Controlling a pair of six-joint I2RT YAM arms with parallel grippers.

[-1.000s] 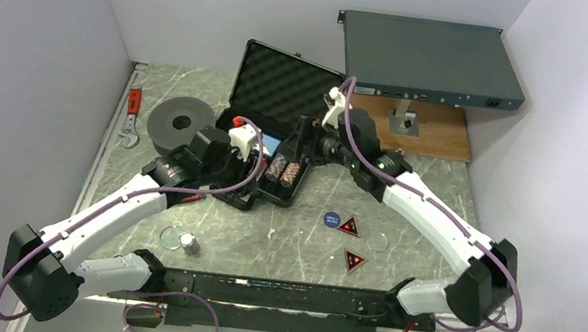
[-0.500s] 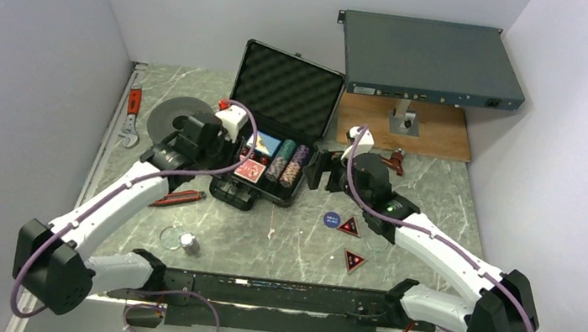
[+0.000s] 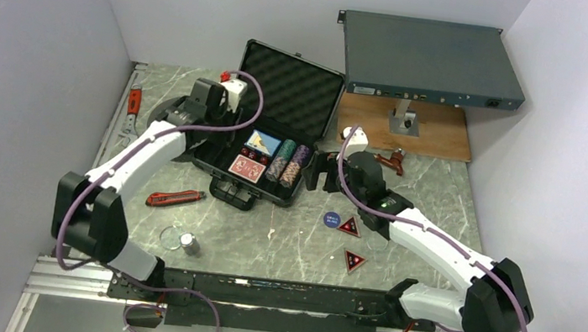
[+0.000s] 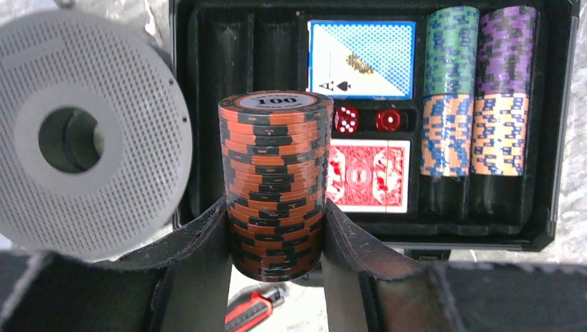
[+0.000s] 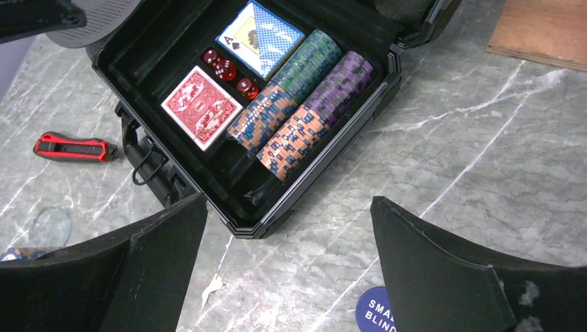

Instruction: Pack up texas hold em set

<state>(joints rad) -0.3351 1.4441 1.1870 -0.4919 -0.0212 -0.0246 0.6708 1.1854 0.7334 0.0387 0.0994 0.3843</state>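
Observation:
The black briefcase (image 3: 287,89) lies open, with a foam lid. In its tray (image 4: 208,104) sit the blue deck (image 4: 361,59), the red deck (image 4: 367,175), three red dice and two striped chip stacks (image 4: 450,90). My left gripper (image 3: 200,112) is shut on an orange-black chip stack (image 4: 275,187), held high over the case's left side by the spool. My right gripper (image 3: 316,169) is open and empty, well above the table just right of the case (image 5: 159,48). The blue button (image 3: 331,218) and two red-black triangular markers (image 3: 349,225) lie on the table.
A grey round spool (image 4: 76,131) sits left of the case. A grey rack-mount box (image 3: 426,59) stands on a wooden board at the back right. A red utility knife (image 3: 175,198), a clear disc and a small chip stack (image 3: 190,244) lie front left.
My left arm has swung back and to the left, from over the case's front to beside the spool. My right gripper has drawn back from the case to its right side.

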